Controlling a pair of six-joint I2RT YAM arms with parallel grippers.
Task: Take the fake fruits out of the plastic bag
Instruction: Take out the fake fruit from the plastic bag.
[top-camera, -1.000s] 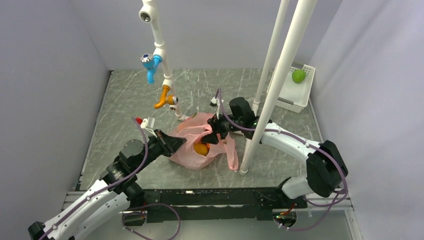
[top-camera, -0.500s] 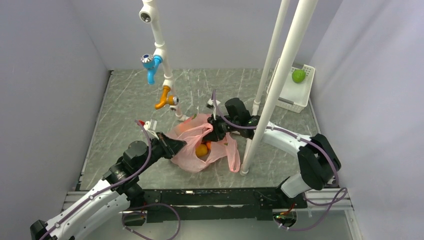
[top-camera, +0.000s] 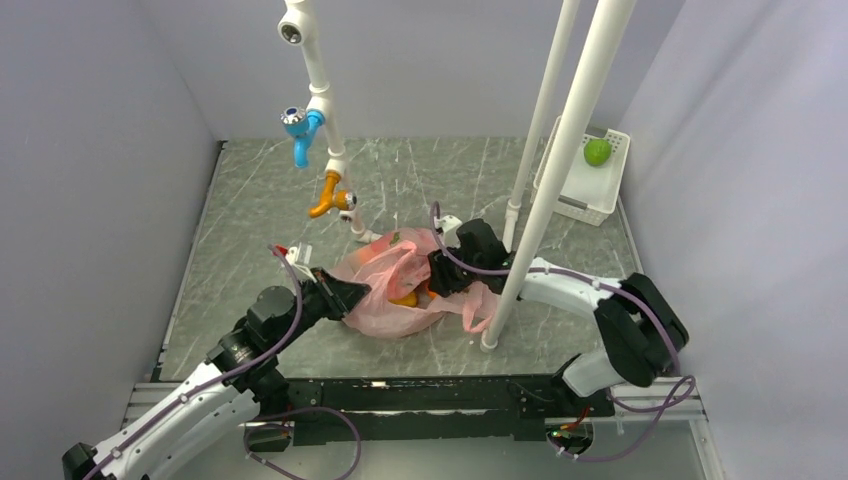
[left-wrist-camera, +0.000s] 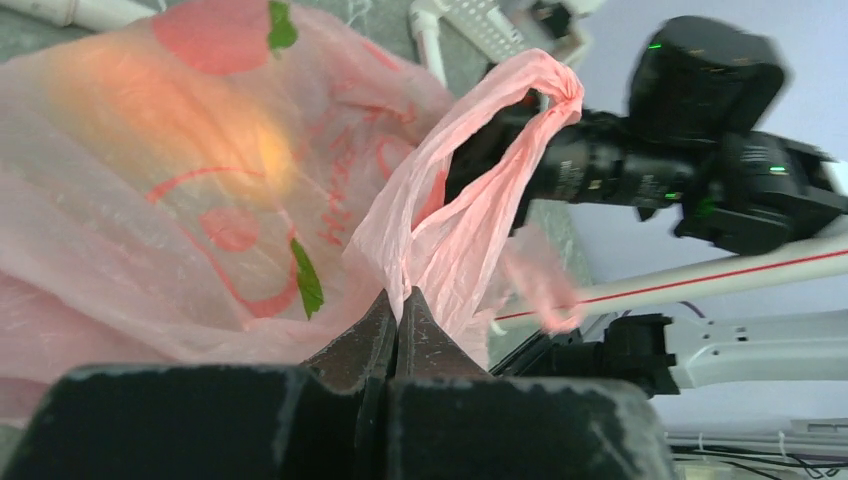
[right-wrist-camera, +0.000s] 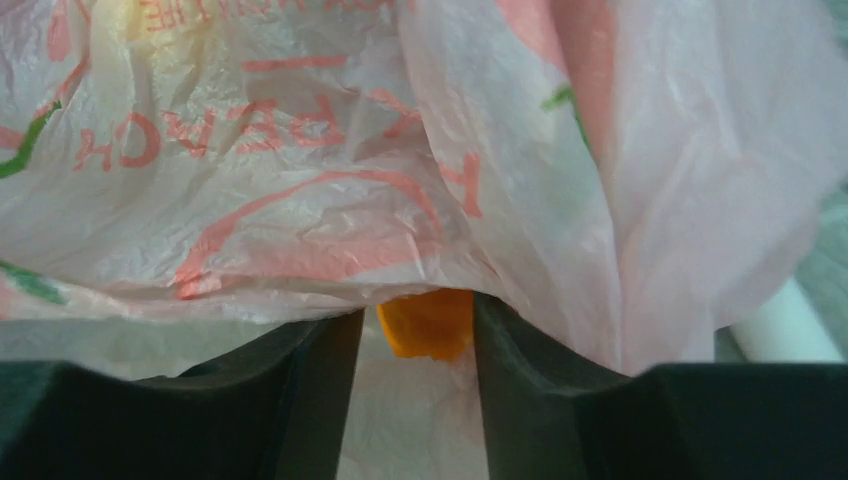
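1. The left claw (left-wrist-camera: 398, 302) is clenching tight on a fold of the plastic bag (top-camera: 385, 305), right by one of its loop handles. The jaws are fully together with pink film squeezed between them. My guess is it's working as an anchor, pulling that side up and back so the mouth is gaping and the bag isn't sliding around on the table (top-camera: 250, 210).
2. The bag is lying crumpled mid-table between the two arms, just beside the foot of the thick white pole (top-camera: 559, 150). The fake fruits (top-camera: 405, 297) are sitting inside it. One orange one is peeking out of the opening from above, and a yellow-orange glow is shining through the film in the left wrist view.
3. The right claw (right-wrist-camera: 418, 335) is poking into the mouth from the other side, with film draping over its fingers. Its jaws are standing partway apart, and a chunk of orange fruit is showing in the gap between them. Honestly I can't tell whether the pads are pressing on it or it's just lying beyond them.
4. The lime-green fruit (top-camera: 597, 151) is sitting in the white basket (top-camera: 585, 212) at the far right, well apart from all this. I'm not seeing any orange or red fruit outside the bag, so I'm guessing it's early going.
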